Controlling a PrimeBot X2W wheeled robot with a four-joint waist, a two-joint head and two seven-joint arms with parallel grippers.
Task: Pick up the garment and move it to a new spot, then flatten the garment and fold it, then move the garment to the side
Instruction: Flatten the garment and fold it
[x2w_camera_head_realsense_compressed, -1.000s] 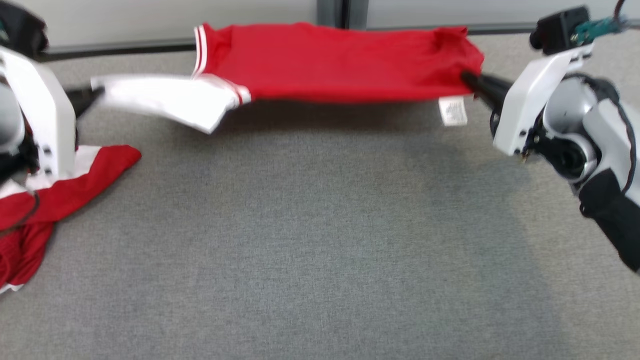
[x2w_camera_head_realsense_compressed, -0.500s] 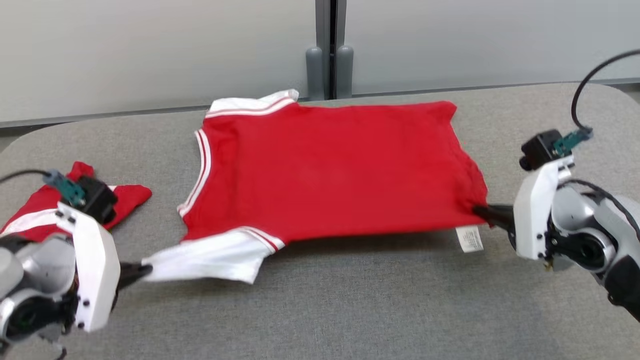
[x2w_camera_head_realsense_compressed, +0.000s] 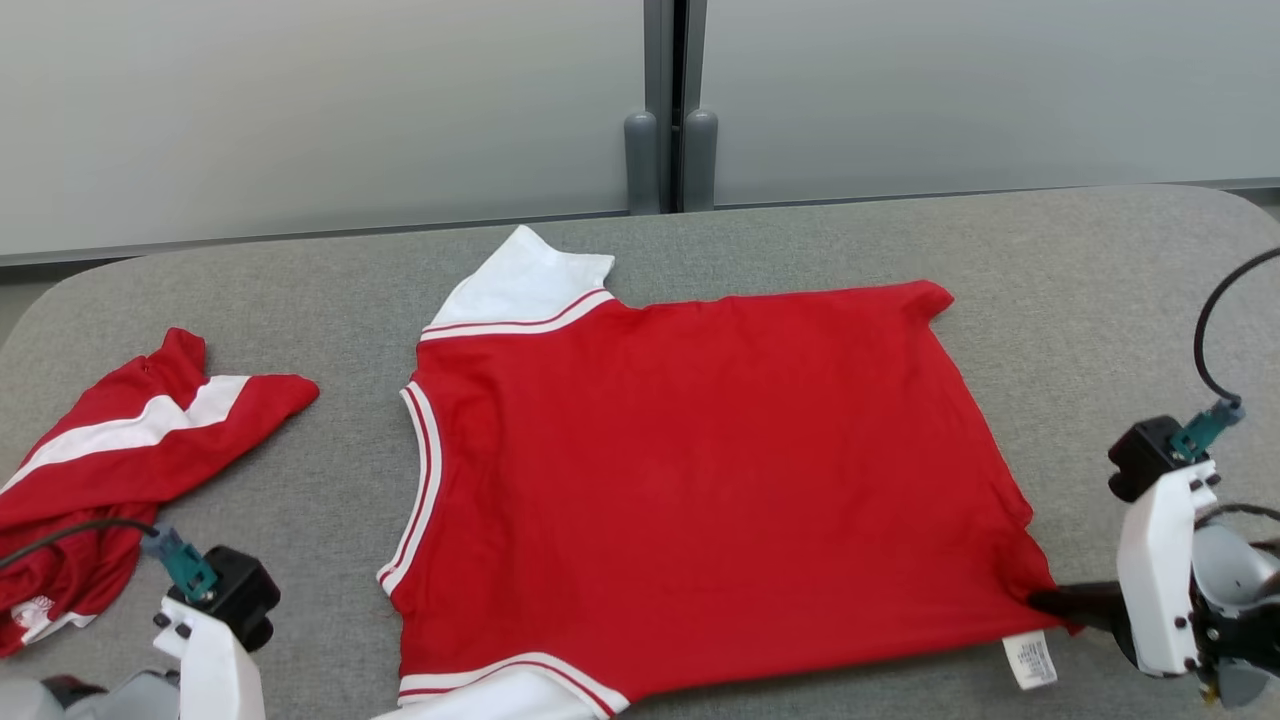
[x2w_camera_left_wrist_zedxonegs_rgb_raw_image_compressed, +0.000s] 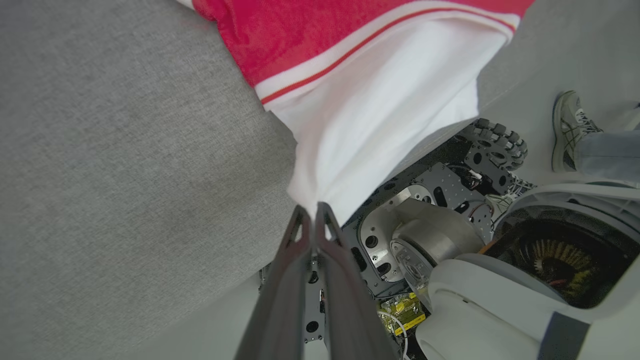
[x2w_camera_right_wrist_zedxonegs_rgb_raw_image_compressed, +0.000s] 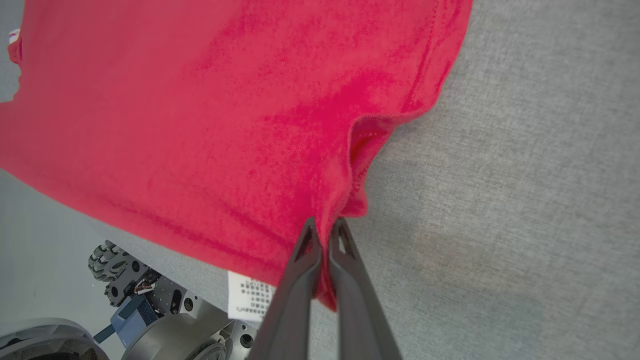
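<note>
One red shirt (x2w_camera_head_realsense_compressed: 690, 480) lies spread flat in the middle of the grey desk (x2w_camera_head_realsense_compressed: 1050, 260). Its long way runs from 9 o'clock to 3 o'clock. The neck points to 9 o'clock and the bottom edge points to 3 o'clock. It has two white sleeves, one at 11 o'clock and one at 7 o'clock. The near sleeve (x2w_camera_left_wrist_zedxonegs_rgb_raw_image_compressed: 380, 110) hangs over the desk edge.

The left fingers (x2w_camera_left_wrist_zedxonegs_rgb_raw_image_compressed: 312, 250) are pinched tight on the tip of that near sleeve. The right fingers (x2w_camera_right_wrist_zedxonegs_rgb_raw_image_compressed: 314, 255) are pinched tight on the shirt's bottom corner at 4 o'clock, beside one white tag (x2w_camera_head_realsense_compressed: 1030, 660).

One more red and white cloth (x2w_camera_head_realsense_compressed: 130, 450) lies bunched up at 9 o'clock, apart from the shirt. That makes two clothes on the desk.
</note>
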